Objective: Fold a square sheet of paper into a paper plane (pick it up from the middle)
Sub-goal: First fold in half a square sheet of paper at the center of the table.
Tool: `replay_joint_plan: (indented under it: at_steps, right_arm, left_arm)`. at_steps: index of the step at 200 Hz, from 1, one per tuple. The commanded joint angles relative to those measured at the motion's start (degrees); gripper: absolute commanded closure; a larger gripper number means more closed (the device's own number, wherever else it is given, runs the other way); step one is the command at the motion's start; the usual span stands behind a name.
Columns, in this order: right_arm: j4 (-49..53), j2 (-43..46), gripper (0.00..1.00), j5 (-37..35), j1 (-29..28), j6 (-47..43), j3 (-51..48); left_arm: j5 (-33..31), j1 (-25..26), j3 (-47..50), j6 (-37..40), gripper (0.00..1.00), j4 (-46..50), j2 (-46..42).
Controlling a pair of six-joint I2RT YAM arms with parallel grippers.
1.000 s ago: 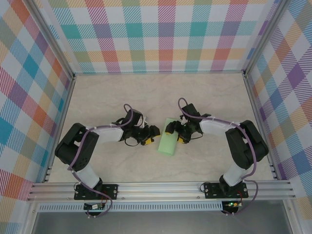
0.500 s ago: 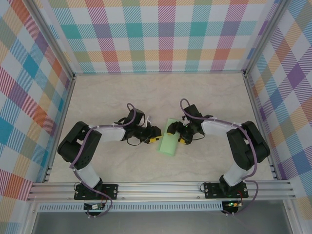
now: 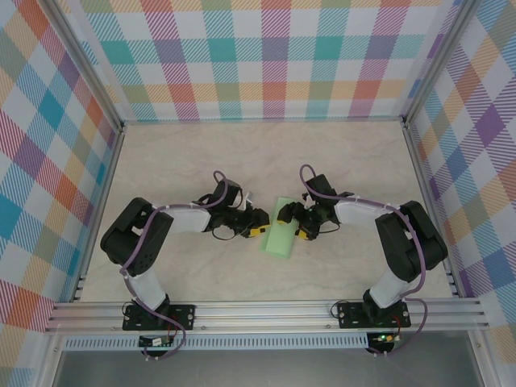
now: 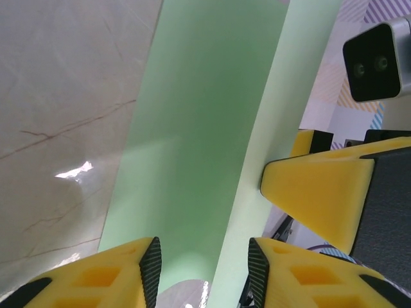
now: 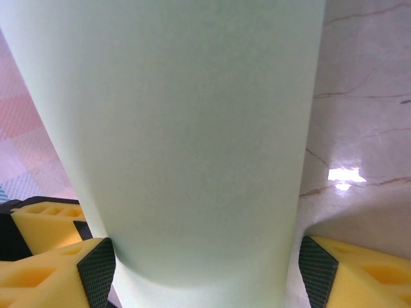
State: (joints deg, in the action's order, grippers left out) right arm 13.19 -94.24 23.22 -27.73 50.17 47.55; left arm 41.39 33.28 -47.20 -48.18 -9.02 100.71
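The pale-green sheet of paper (image 3: 279, 229) lies doubled over as a narrow strip in the middle of the table, between the two grippers. My left gripper (image 3: 257, 228) is at its left long edge, my right gripper (image 3: 293, 222) at its right edge. In the left wrist view the paper (image 4: 192, 128) runs up between my open fingers (image 4: 151, 266), a lighter flap rising on the right; my left gripper (image 4: 204, 269) is not pinching it. In the right wrist view the paper (image 5: 192, 128) bulges as a curved wall between the wide-open fingers (image 5: 96, 266) of my right gripper (image 5: 207, 269).
The marble-patterned table (image 3: 201, 153) is walled by checked panels on three sides, with an aluminium rail (image 3: 266, 310) along the near edge. The right gripper's yellow finger (image 4: 318, 192) and wrist camera (image 4: 377, 59) sit close across the paper from my left fingers.
My left gripper has slid right until it reaches the paper's left edge. The right gripper has stayed at the right edge, and the strip has not shifted.
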Motion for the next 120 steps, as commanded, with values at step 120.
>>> replay_joint_plan:
  at_steps: [120]
  right_arm:
    - [1.91,5.09,0.19,-1.47,0.66,0.52,-0.57]
  left_arm:
    - [-3.33,2.23,-4.53,4.33,0.92,6.97,1.77]
